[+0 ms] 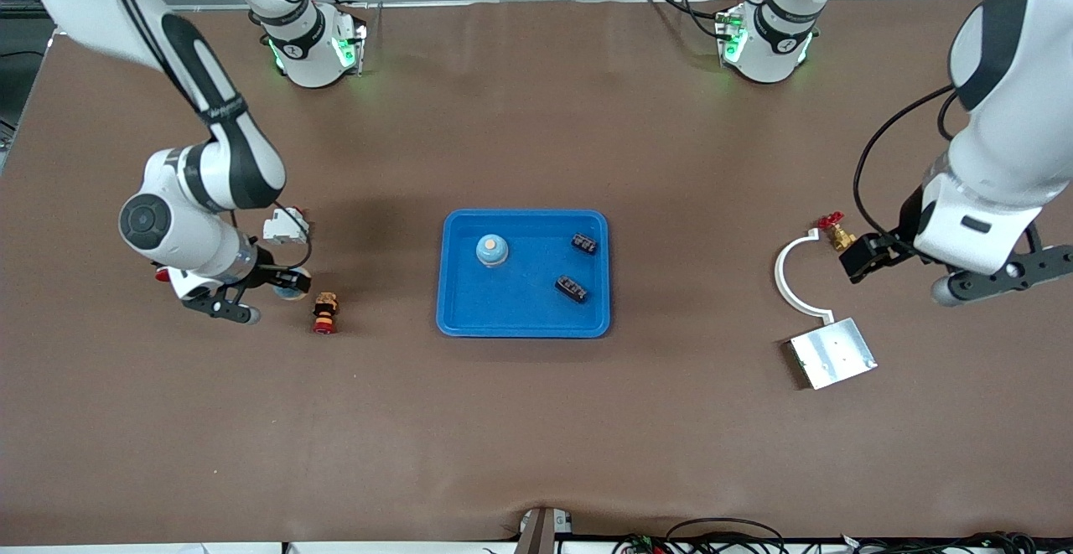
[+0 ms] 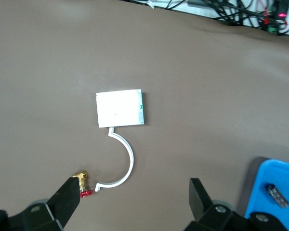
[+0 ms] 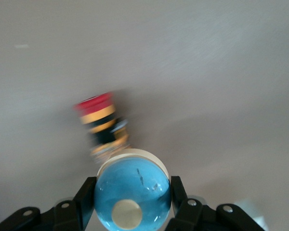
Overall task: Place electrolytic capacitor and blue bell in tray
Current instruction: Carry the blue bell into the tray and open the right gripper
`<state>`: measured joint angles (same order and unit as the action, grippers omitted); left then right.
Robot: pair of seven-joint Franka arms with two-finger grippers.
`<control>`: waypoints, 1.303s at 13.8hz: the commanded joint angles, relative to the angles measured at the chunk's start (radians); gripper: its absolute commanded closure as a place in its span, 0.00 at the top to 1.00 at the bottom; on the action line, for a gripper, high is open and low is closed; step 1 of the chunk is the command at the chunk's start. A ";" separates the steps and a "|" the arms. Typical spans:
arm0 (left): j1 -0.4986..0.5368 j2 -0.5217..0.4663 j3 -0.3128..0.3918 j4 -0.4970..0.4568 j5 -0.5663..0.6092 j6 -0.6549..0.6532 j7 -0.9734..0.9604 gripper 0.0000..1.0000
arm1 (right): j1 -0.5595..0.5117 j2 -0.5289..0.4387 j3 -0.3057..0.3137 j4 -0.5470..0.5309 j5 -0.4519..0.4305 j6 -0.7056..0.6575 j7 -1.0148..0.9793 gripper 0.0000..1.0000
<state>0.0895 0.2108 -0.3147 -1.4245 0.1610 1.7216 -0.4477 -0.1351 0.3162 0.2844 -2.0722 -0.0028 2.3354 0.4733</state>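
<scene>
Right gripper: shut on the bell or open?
Shut: the right gripper has its fingers pressed against both sides of the blue bell.

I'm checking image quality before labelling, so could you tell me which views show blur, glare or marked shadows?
Right wrist view: the red-capped part is smeared by motion blur, while the blue bell in the right gripper is fairly sharp. Front view: sharp, with soft shadows around the tray and green glow at both bases. Left wrist view: clear and evenly lit, with the metal plate washed out white.
</scene>
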 commanded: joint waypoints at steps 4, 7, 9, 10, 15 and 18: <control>-0.158 -0.185 0.282 -0.085 -0.135 -0.163 0.205 1.00 | 0.030 -0.036 0.194 0.053 0.017 -0.021 0.440 0.00; -0.156 -0.240 0.289 -0.115 -0.140 -0.211 0.224 1.00 | 0.138 0.032 0.191 0.107 -0.002 0.005 0.612 0.00; -0.136 -0.261 0.281 -0.135 -0.140 -0.211 0.227 1.00 | 0.187 0.101 0.188 0.136 -0.025 0.074 0.701 0.00; -0.133 -0.264 0.279 -0.137 -0.140 -0.212 0.227 1.00 | 0.213 0.138 0.182 0.152 -0.057 0.102 0.746 0.00; -0.074 -0.272 0.259 -0.142 -0.138 -0.211 0.276 1.00 | 0.308 0.343 0.160 0.351 -0.354 0.044 1.050 0.00; -0.073 -0.274 0.258 -0.140 -0.138 -0.211 0.279 1.00 | 0.366 0.391 0.122 0.412 -0.367 0.021 1.077 0.00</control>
<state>0.0044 -0.0348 -0.0451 -1.5449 0.0400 1.5102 -0.1872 0.1793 0.6685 0.4443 -1.7336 -0.3407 2.3886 1.5101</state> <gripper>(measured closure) 0.000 0.335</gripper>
